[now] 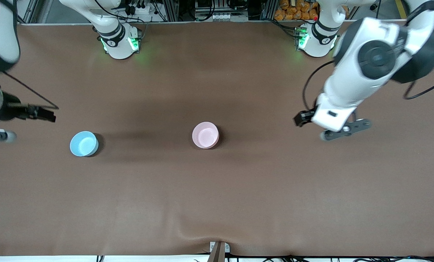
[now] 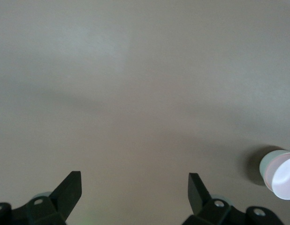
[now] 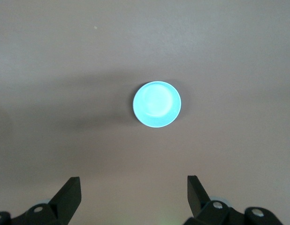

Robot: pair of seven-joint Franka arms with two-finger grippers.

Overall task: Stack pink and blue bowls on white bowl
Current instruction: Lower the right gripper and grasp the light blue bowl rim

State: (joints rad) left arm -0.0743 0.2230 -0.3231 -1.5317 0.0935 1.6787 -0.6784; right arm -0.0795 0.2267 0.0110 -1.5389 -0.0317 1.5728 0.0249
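Bowls first: we see the pink bowl [image 1: 205, 135] upright near the middle of the brown surface [image 1: 217, 196], and the blue bowl [image 1: 83, 143] upright toward the right arm's end, a touch nearer the front camera than the pink one and well apart from it. We cannot make out a separate white bowl in the front view; the left wrist view shows a pale rim around the pink bowl [image 2: 279, 174], but we cannot tell whether that is a second bowl under it. Our right gripper [image 3: 133, 197] hangs in the air over bare surface at the right arm's end, its fingers spread apart and holding nothing, with the blue bowl [image 3: 156, 104] in its wrist view. Our left gripper [image 2: 134, 194] hangs over bare surface toward the left arm's end, fingers likewise apart and empty, well clear of the pink bowl.
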